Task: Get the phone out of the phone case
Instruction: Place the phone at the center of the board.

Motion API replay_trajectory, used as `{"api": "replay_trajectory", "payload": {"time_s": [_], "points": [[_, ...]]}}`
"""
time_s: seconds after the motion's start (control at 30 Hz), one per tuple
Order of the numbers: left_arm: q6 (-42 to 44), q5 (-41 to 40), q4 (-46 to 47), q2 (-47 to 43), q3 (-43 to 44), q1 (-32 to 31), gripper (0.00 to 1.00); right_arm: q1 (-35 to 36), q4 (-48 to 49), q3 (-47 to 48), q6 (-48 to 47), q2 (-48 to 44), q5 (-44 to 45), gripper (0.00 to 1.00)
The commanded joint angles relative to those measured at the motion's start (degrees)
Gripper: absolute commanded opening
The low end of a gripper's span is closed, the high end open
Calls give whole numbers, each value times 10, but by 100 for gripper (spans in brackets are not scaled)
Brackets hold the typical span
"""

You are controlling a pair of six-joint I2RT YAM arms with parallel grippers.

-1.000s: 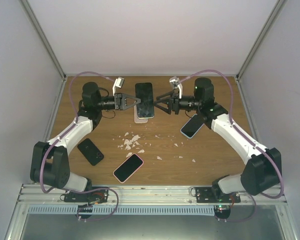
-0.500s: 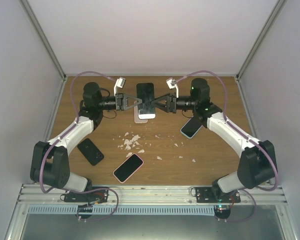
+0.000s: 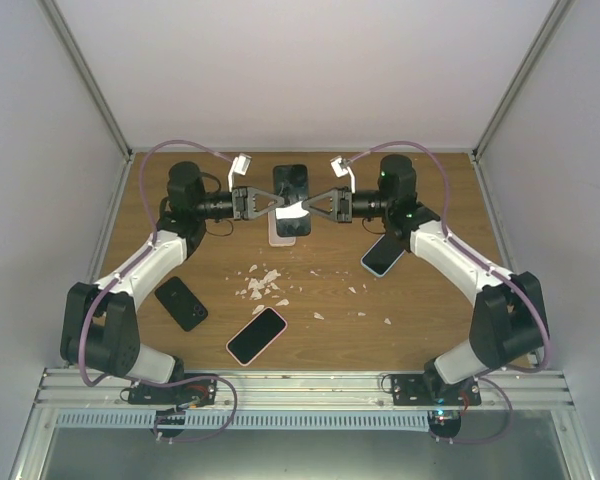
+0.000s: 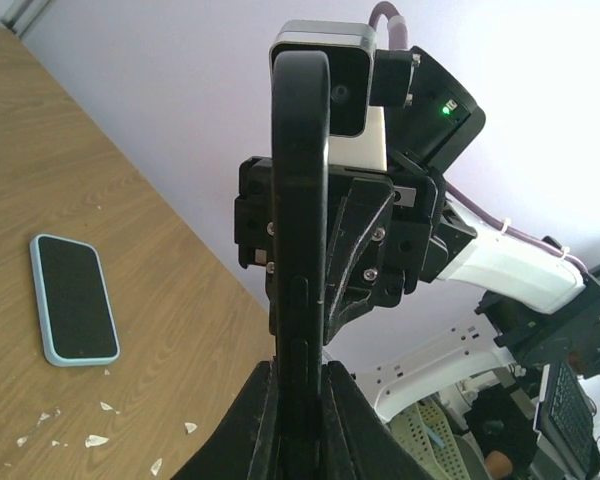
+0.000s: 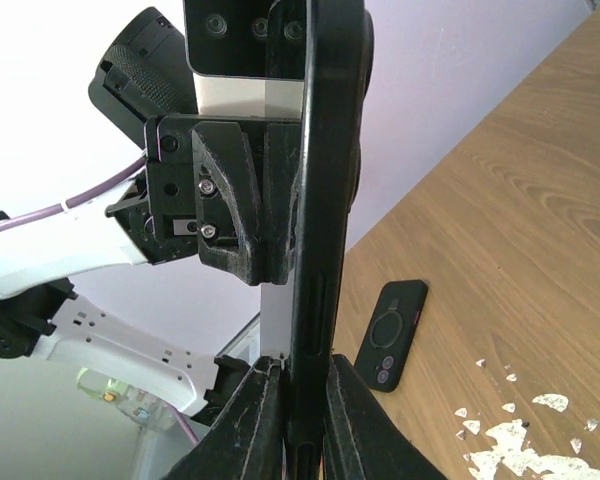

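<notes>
phone case — black | table — brown wood grain | scraps white

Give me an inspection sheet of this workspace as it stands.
Surface: wooden table, scattered white flakes.
Job's things: cased phone, held off the table.
Clutter: pink-cased phone, blue-cased phone, black case, pale phone-shaped item, all lying flat.
Grippers: left gripper and right gripper both shut on the cased phone, from opposite sides.
Cables: purple cables loop over both arms.
Surroundings: pale walls, metal frame.
</notes>
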Motion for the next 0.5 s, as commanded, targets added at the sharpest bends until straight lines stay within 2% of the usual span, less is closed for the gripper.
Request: {"api": "replay_trajectory", "payload": {"time_s": [0.0,0.13,0.4,0.47], "points": [[21,-24,-19,7,36,-6,5,-2,7,28,8,20,-19,0],[39,-38,-53,12,47,-4,22,-13,-1,38,11,29,-20,0],[57,-66,-101,21,57,19,94,-51,-32,34,-8,50,-12,1],[60,-72,-111,20,58,27,99,-62,-49,33,-22,60,-7,1]]}}
